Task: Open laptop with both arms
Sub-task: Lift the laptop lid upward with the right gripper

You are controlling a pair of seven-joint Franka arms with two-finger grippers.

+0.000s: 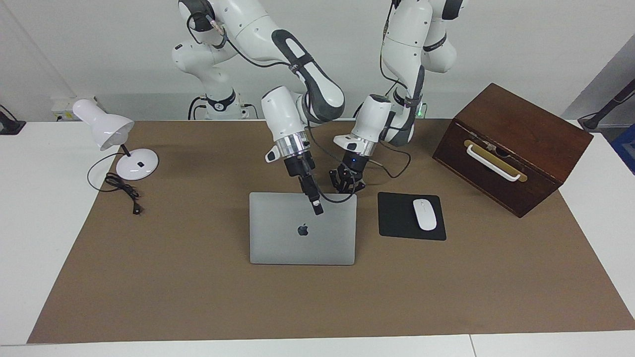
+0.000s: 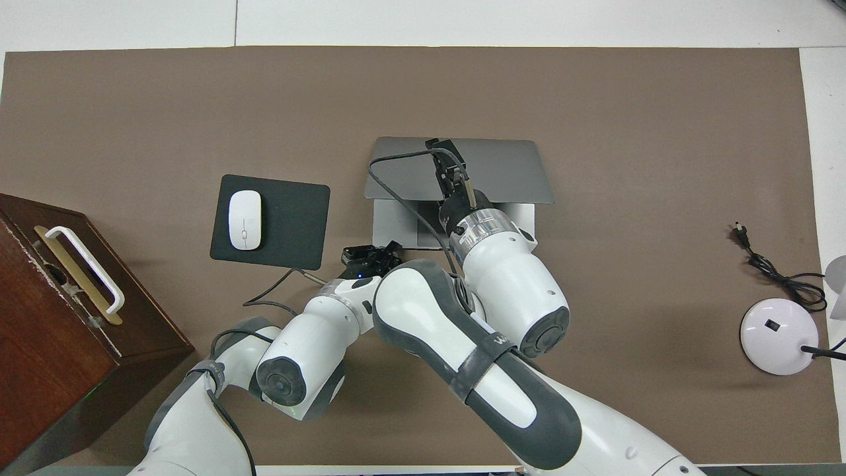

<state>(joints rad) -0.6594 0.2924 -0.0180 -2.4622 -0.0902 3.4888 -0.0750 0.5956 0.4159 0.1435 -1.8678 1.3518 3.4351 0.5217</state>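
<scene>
Silver-grey and matte, the laptop sits mid-table on the brown mat, just beside the black mouse pad. Its thin lid is partly raised, and the overhead view shows a strip of the base under it on the robots' side. I judge we are mid-lift. The right gripper is at the lid's raised edge; I cannot tell how its fingers stand, but they do not grip. The left gripper, fingertips pinched together on nothing, is low at the base's corner near the robots, apparently steadying it. Next I'd swing the lid higher while that corner stays pinned; the smooth metal looks slippery.
</scene>
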